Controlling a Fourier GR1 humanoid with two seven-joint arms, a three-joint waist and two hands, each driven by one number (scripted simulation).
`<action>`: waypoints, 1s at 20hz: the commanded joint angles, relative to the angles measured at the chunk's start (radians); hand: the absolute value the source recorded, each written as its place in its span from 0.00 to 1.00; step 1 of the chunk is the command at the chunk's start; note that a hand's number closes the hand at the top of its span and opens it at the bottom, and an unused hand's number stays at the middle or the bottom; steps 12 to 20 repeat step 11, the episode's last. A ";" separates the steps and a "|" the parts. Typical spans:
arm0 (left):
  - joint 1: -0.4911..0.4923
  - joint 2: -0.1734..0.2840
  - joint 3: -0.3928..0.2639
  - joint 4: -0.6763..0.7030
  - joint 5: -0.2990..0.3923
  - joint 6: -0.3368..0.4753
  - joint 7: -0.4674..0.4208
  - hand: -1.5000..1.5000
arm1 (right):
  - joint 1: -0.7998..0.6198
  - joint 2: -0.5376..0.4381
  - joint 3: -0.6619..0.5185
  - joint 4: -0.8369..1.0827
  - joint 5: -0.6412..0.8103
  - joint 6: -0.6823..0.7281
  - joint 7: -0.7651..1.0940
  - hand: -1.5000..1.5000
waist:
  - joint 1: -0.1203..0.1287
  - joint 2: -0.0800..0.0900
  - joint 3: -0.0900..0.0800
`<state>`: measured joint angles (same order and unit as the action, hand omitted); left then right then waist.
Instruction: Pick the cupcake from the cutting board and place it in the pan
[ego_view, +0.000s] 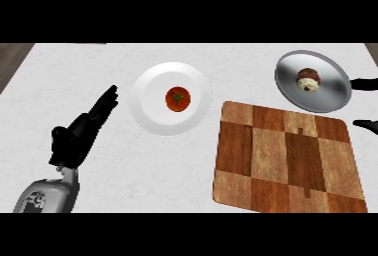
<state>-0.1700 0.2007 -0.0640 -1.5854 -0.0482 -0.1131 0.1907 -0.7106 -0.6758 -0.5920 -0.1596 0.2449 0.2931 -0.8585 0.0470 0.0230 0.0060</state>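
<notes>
The cupcake (308, 80), with a brown top and pale base, sits inside the round grey pan (295, 95) at the back right. The pan's black handle (363, 84) points to the right edge. The wooden cutting board (288, 160) lies in front of the pan with nothing on it. Only a small black part of my right hand (365, 123) shows at the right edge, beside the board's far right corner and apart from the pan. My left hand (80, 131) is open at the left, resting, away from all these things.
A white plate (159, 117) holding a red tomato (177, 98) stands between my left hand and the board. The counter's left edge runs along the far left, with dark floor beyond it.
</notes>
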 joint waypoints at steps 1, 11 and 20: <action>-0.005 0.006 0.014 0.001 0.004 -0.006 0.004 0.50 | 0.075 -0.012 0.007 -0.003 -0.001 0.094 -0.097 0.00 | -0.012 -0.006 -0.001; 0.010 0.000 0.019 0.002 -0.008 -0.012 0.005 0.50 | 0.159 0.053 0.011 -0.031 -0.018 0.008 -0.165 0.00 | -0.018 -0.011 -0.002; 0.010 0.000 0.019 0.002 -0.008 -0.012 0.005 0.50 | 0.159 0.053 0.011 -0.031 -0.018 0.008 -0.165 0.00 | -0.018 -0.011 -0.002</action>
